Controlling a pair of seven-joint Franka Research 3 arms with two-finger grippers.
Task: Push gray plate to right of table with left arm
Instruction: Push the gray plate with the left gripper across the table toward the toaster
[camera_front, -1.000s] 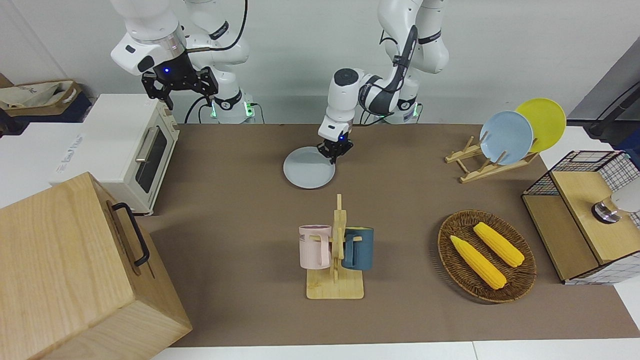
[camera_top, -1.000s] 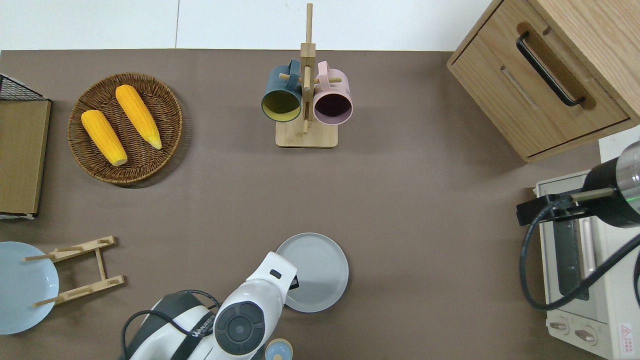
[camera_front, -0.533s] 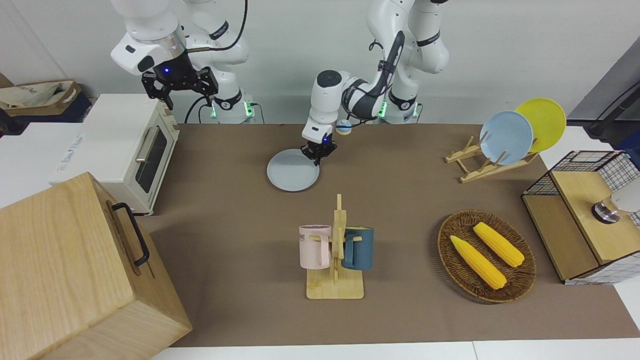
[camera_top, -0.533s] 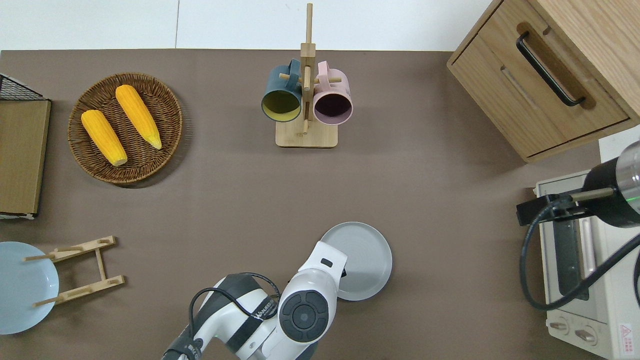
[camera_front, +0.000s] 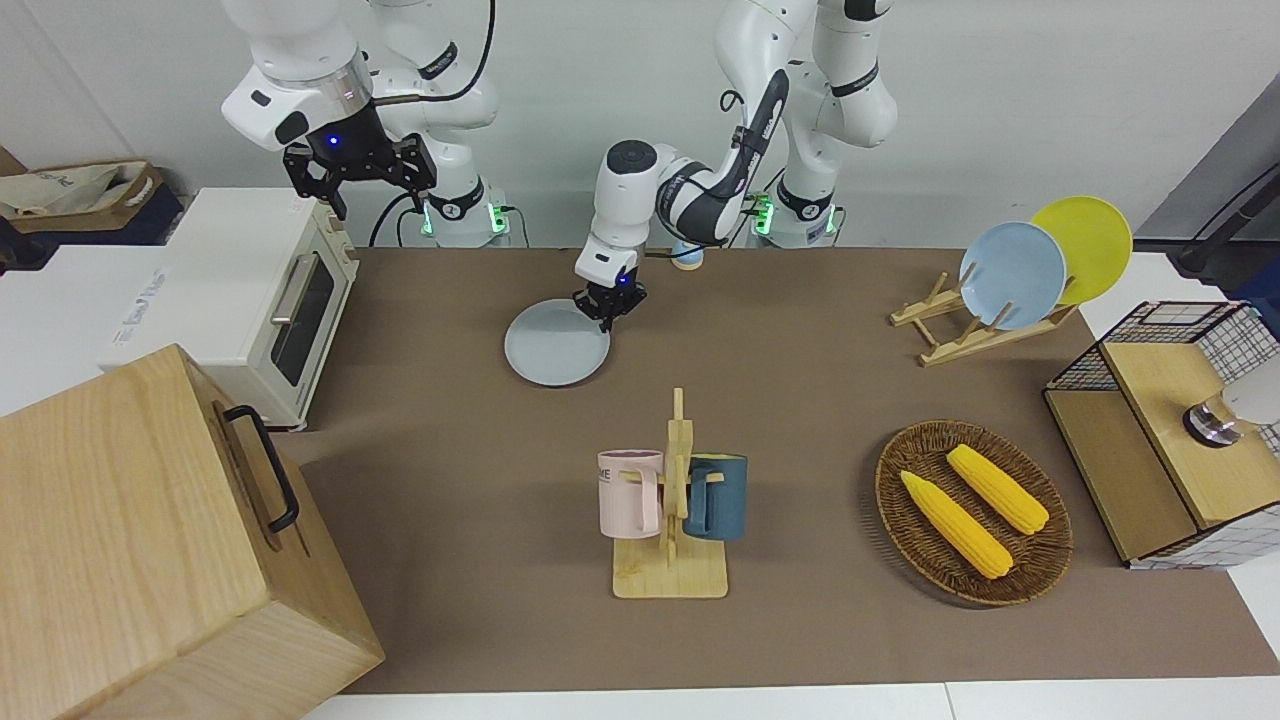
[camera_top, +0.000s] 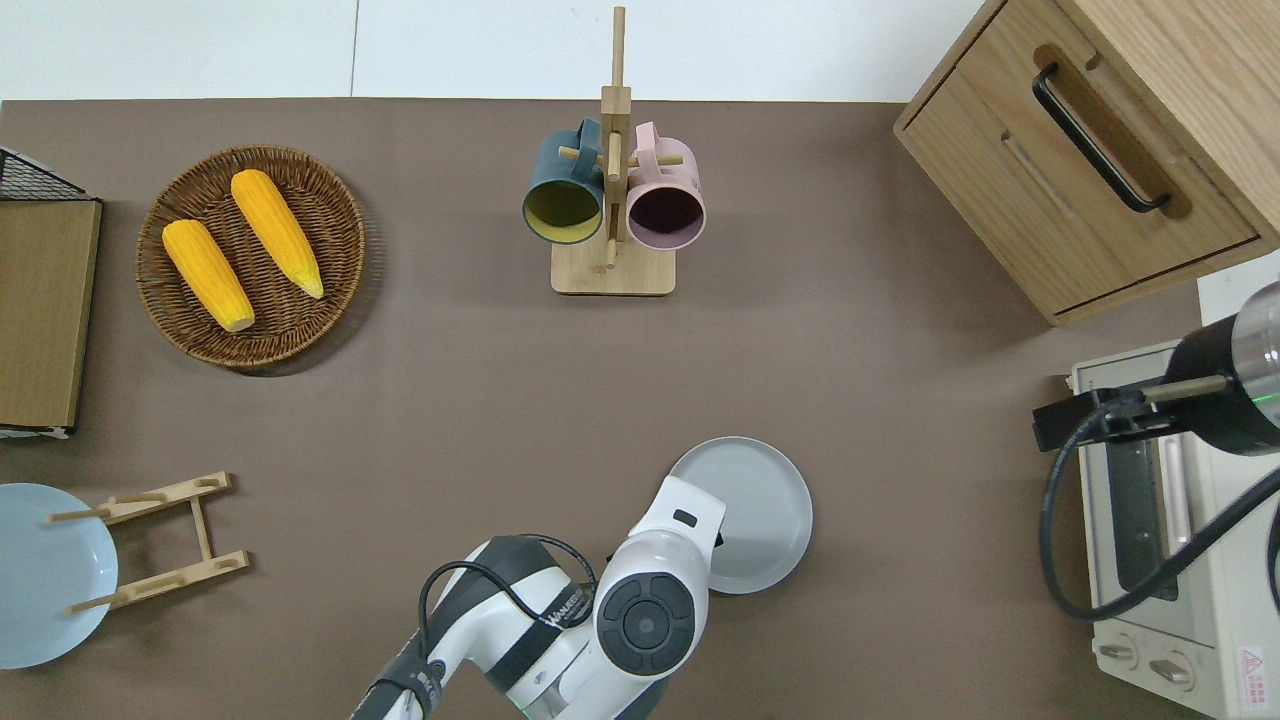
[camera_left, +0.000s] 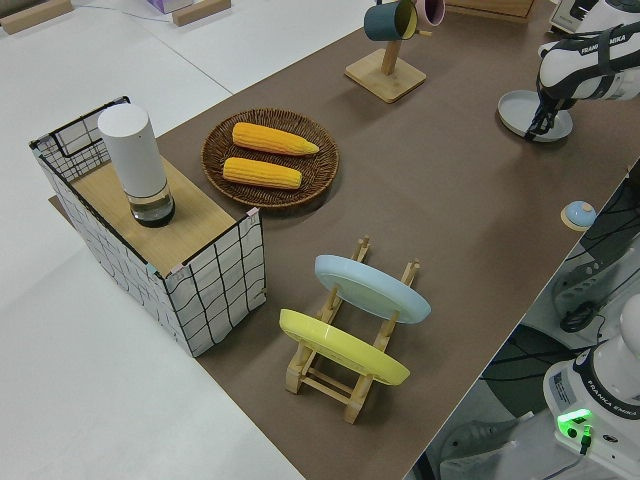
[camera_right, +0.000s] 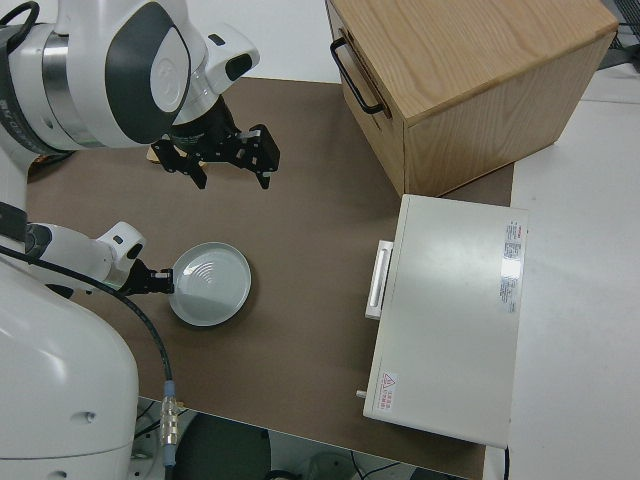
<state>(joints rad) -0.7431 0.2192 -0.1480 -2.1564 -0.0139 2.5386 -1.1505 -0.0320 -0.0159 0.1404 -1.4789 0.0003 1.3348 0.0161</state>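
On the brown tabletop (camera_front: 820, 400), near the robots' edge and about midway along it, lies the plate (camera_front: 555, 345), flat and pale gray. The left gripper (camera_front: 606, 310) is down at the rim of the plate on the side toward the left arm's end, pointing at the tabletop; in the right side view its black fingers (camera_right: 158, 283) sit against the plate's edge. They are all but closed; whether they pinch the thin rim or only press against it cannot be told. The left arm (camera_top: 640, 600) reaches low across the tabletop from its base, and in the overhead view its wrist covers part of the plate (camera_top: 755, 510).

The right arm is parked, its gripper (camera_front: 358, 172) up in the air with the fingers spread and nothing between them.

Farther from the robots than the plate stands a wooden mug rack (camera_front: 672, 560) with a pink mug (camera_front: 628, 492) and a dark blue mug (camera_front: 718, 496) hung on it. Toward the left arm's end sit a wicker basket (camera_front: 900, 500) holding two corn cobs (camera_front: 955, 523), and a wooden stand (camera_front: 950, 335) with a sky-blue plate (camera_front: 1012, 274) and a yellow plate (camera_front: 1090, 240) leaning in it. Toward the right arm's end are a white oven (camera_front: 260, 300) and a wooden box (camera_front: 130, 540).
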